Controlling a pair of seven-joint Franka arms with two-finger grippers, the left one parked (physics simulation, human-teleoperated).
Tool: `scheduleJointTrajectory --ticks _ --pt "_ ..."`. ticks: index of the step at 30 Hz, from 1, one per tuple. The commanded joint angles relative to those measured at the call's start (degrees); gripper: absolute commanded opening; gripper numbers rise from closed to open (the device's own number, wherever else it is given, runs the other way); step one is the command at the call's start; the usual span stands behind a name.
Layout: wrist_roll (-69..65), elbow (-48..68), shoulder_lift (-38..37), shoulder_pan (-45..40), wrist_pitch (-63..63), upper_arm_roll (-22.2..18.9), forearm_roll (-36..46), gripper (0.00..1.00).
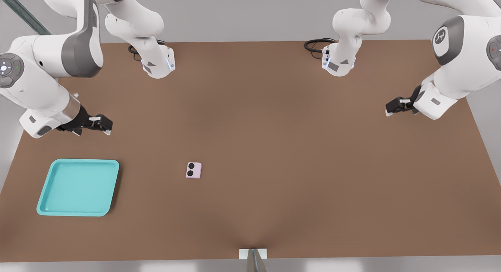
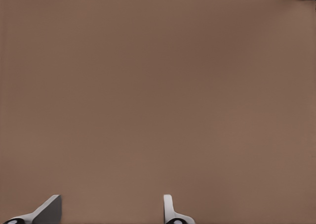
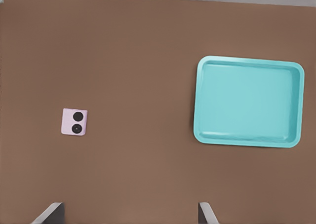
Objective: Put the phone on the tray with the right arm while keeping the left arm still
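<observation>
The gripper [image 1: 104, 126] of the right arm [image 1: 47, 72] is hanging above the brown table [image 1: 274, 127] at the front view's left, on the far side of the tray [image 1: 78, 161]. In the right wrist view the two fingers [image 3: 52, 213] are showing wide apart with nothing between them: the gripper is standing open and carrying nothing.

The phone [image 1: 193, 170] is lying flat on the table, lens face up, near the middle of the near half. It is sitting to the front view's right of the tray and well apart from it, touching neither the tray nor the gripper.

Governing relation: from the gripper, the phone is lying toward the front view's right and nearer the camera, so the approach is looking like a diagonal travel followed by a descent. The tray is lying closer to the gripper than the phone is.

The phone is squarish and is showing no marked long axis. Its two black lenses are lining up along the near-far direction. In the right wrist view, phone [image 3: 74, 122] and tray [image 3: 247, 61] are both appearing beyond the fingers.

Judgement: the pick is not yet begun, and the tray is holding nothing.
</observation>
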Motion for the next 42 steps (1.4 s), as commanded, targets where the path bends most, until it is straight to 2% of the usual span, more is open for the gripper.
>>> scheduleJointTrajectory --ticks 1,3,4,5,6,7,8,10,15,19,24,31,42 --pt "1.47 0.23 0.36 0.58 2.92 0.03 0.09 1.0" --pt "2.79 6.29 8.27 8.4 2.39 -1.28 -0.17 1.0" --pt "6.04 12.0 13.54 12.18 1.78 -2.96 0.09 1.0" --pt "12.62 17.81 19.43 15.35 0.02 -2.87 0.0 1.0" --pt "20.53 19.92 23.56 18.25 1.16 -2.69 -0.35 1.0" --pt "27.13 22.21 26.99 18.51 6.07 1.08 -0.7 1.0" --pt "31.53 18.09 27.17 18.43 13.62 3.02 -1.31 1.0" --pt "35.75 2.88 24.98 17.46 31.47 3.2 -1.05 1.0" --pt "41.99 -2.92 25.85 16.93 41.4 2.93 -1.49 1.0" --pt "49.9 -8.9 26.38 16.93 46.33 3.37 -2.37 1.0" --pt "48.15 -13.38 26.65 14.57 49.76 3.72 -2.46 1.0" --pt "45.07 -19.8 24.71 11.84 50.99 8.2 -2.46 1.0" --pt "42.34 -25.87 25.41 10.78 56.0 8.2 -2.28 1.0"
